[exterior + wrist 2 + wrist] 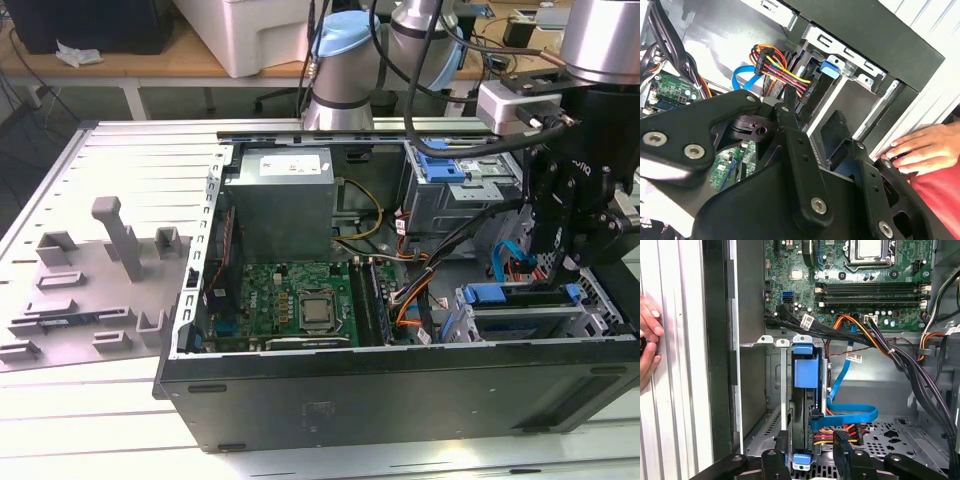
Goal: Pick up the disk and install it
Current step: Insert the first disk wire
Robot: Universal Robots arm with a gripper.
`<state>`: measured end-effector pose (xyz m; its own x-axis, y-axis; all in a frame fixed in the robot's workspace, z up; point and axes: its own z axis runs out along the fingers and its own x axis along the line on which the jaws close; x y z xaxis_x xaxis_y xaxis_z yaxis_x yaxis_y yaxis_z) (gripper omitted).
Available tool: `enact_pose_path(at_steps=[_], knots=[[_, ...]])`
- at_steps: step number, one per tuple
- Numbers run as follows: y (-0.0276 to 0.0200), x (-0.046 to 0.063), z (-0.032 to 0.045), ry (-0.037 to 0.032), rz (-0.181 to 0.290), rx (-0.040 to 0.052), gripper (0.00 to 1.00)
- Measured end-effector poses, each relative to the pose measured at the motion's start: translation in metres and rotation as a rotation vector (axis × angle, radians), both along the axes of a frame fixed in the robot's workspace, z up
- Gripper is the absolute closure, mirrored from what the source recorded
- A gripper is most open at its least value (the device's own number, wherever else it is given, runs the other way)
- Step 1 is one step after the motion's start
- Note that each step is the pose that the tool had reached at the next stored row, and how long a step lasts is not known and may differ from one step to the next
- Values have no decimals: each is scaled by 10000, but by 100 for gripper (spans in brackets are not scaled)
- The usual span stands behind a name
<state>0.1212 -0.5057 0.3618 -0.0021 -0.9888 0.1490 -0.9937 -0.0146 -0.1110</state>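
Tool (pixel 812 460) over half-hidden disk (pixel 805 372)

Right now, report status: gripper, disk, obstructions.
Gripper over the drive bay, straddling the disk's end. Disk standing on edge in the bay. Cables bunched beside it; a hand over the table beside the case.

An open black computer case (pixel 400 385) lies on a ribbed white table (pixel 120 160). Inside are a green motherboard (pixel 290 300), a plain grey metal box (pixel 278 205) and a curled blue ribbon cable (pixel 850 412). Beside the case lies a grey plastic fixture plate (pixel 85 290).
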Motion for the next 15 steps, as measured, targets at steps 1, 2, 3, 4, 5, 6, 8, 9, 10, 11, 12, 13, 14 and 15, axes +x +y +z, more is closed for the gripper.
enact_pose_path(at_steps=[1, 2, 3, 4, 5, 6, 8, 9, 10, 11, 12, 13, 14, 15], knots=[[5, -26, 9, -19, -8, -2, 52], [15, -65, 9, -53, -25, -2, 52], [25, -79, 9, -57, -25, -7, 52], [27, -81, 9, -58, -23, -24, 52], [28, -81, 9, -57, -23, -33, 52], [28, -82, 9, -58, -24, -42, 52], [28, -82, 9, -57, -24, -53, 52], [28, -82, 9, -58, -24, -59, 52], [29, -82, 9, -58, -23, -68, 52], [29, -82, 9, -57, -24, -77, 52], [29, -82, 9, -57, -24, -82, 52], [29, -82, 9, -58, -24, -87, 52], [29, -82, 9, -58, -24, -96, 52], [29, -83, 9, -58, -24, -100, 52]])
